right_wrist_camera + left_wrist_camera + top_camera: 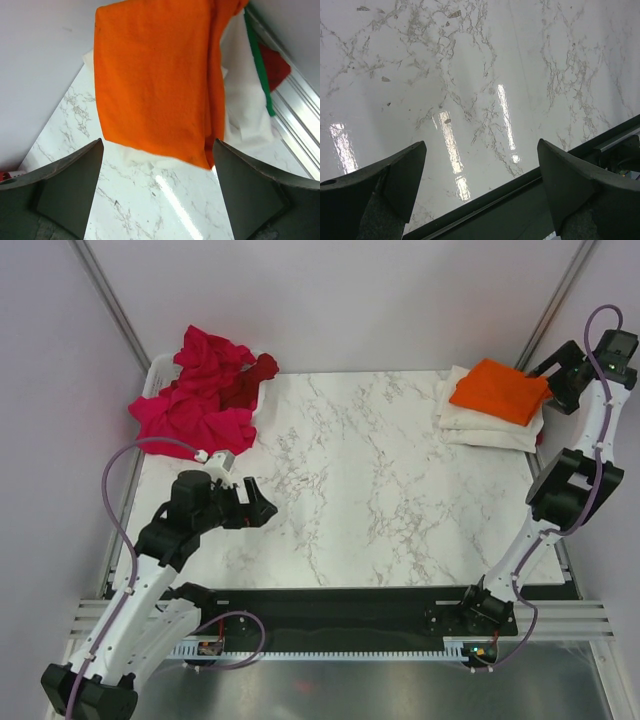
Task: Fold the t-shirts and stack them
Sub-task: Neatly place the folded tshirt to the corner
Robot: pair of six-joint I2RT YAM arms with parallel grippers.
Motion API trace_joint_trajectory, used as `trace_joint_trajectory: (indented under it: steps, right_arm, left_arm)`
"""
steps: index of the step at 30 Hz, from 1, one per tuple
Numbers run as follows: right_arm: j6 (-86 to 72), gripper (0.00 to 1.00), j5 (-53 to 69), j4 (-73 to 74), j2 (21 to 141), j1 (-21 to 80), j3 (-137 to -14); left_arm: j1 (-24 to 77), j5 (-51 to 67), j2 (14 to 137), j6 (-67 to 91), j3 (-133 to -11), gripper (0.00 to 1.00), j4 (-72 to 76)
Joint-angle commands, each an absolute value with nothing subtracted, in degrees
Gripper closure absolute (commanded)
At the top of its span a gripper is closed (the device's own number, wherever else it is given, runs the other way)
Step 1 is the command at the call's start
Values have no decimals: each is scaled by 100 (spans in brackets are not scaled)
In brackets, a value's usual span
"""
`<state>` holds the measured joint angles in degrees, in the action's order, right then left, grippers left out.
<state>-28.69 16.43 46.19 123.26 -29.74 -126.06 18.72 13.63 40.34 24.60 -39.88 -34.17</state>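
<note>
Top view: pink shirts (195,408) are heaped at the far-left corner, partly over a white basket (158,370). The dark red shirt (252,380) lies on the heap's right side. The orange shirt (498,390) lies folded on the cream shirt (490,428) at the far-right corner. Your left claw (264,508) hangs over the left side of the table (380,500), nearer you than the heap and apart from it. Your right claw (532,370) is at the far-right edge, just beside the orange shirt. You can't read either claw's gap from here. Broad marble runs between heap and stack.

Left wrist: fingers spread wide, with marble and the black rail showing between them. The black rail (520,197) on the table's near edge crosses bottom right, close by.

Right wrist: fingers spread wide. The orange shirt's near edge lies in line with the gap, just past the tips, and you can't tell if they touch. Cream cloth shows under it and to the right. Only this view shows the green strip (257,55) beside the red patch (276,65) by the metal rail (295,120). The wall (45,65) is tight on the other side.
</note>
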Motion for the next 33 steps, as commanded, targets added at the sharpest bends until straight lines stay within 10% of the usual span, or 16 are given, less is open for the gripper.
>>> trace_joint_trajectory:
  steps: [1, 5, 9, 11, 33]
  right_arm:
    - [-2980, 2, 624, 4641, 11146, -3322, -12446]
    - [-3128, 14, 1527, 3635, 10460, -3322, -11211]
    - [-4651, 83, 3626, 1288, 10308, -3314, -9855]
    - [-5296, 93, 4261, 70, 10598, -3287, -9372]
    - [-5784, 100, 3604, -2541, 11066, -3972, -6794]
  left_arm:
    - [1872, 1459, 3964, 2646, -4025, 0, -3393]
    - [1872, 1459, 3938, 2646, -4025, 0, -3410]
    - [1872, 1433, 3832, 2646, -4025, 0, -3401]
    - [1872, 1424, 3771, 2646, -4017, 0, -3401]
    - [1872, 1564, 3893, 2628, -4017, 0, -3393]
